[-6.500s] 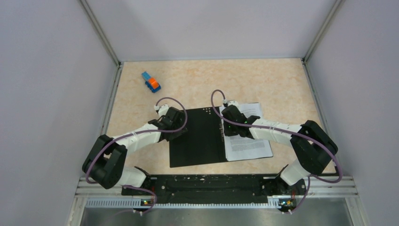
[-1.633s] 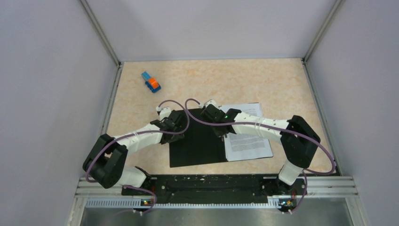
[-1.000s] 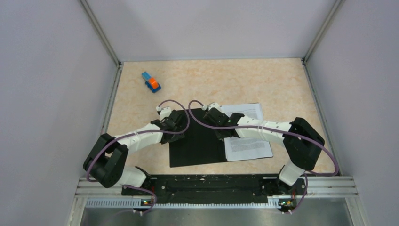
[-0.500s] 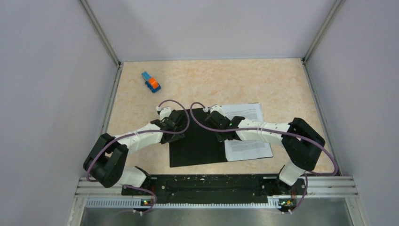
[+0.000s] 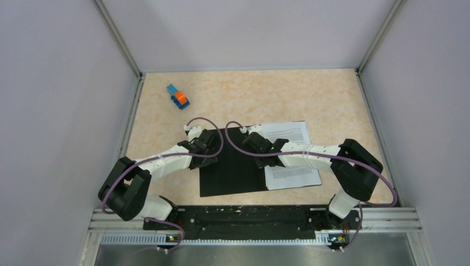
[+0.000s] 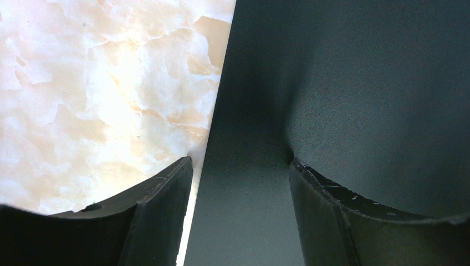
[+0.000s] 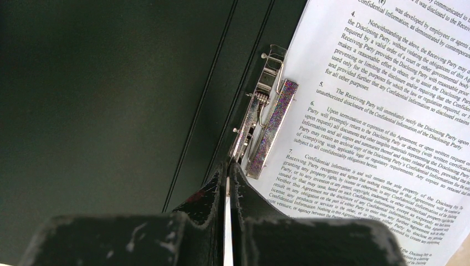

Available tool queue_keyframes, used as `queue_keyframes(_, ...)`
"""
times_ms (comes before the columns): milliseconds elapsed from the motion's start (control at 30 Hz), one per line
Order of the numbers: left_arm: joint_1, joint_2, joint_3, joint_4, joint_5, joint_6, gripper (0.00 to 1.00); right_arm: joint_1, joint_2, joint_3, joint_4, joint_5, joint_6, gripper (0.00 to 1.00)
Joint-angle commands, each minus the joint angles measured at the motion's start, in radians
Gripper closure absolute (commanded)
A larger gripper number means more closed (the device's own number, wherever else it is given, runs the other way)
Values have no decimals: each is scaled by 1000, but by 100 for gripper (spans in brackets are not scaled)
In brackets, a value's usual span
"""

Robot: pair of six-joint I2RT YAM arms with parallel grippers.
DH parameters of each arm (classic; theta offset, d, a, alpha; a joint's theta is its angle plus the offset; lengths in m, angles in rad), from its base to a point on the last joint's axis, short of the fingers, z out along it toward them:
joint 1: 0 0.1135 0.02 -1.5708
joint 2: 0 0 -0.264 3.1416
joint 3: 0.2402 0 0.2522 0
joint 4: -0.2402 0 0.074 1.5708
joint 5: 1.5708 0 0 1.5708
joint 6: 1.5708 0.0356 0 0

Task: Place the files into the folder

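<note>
Right jaws, pressed together, have been drawn back across the open folder [image 5: 233, 166] to the clip [image 7: 265, 124] beside the files [image 5: 292, 176] on its right half, so clipping is judged next; left jaws are kept apart astride its left edge.

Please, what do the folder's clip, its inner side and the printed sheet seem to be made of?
Clip: metal, likely steel, shiny; it gives bright glints and shows a small spring. Folder inside: perhaps plastic or coated card, matte black, finely grained, with pressed crease lines. Sheet: plain white paper, matte, carrying black printed text.
</note>
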Motion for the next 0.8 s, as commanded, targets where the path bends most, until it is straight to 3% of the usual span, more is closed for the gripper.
queue_keyframes(0, 2, 56, -33, 30, 68, -43, 31, -8, 77, -61, -69, -71, 15, 100)
queue_keyframes(767, 2, 61, -36, 53, 89, -40, 31, -21, 130, -82, 94, -263, 75, 100)
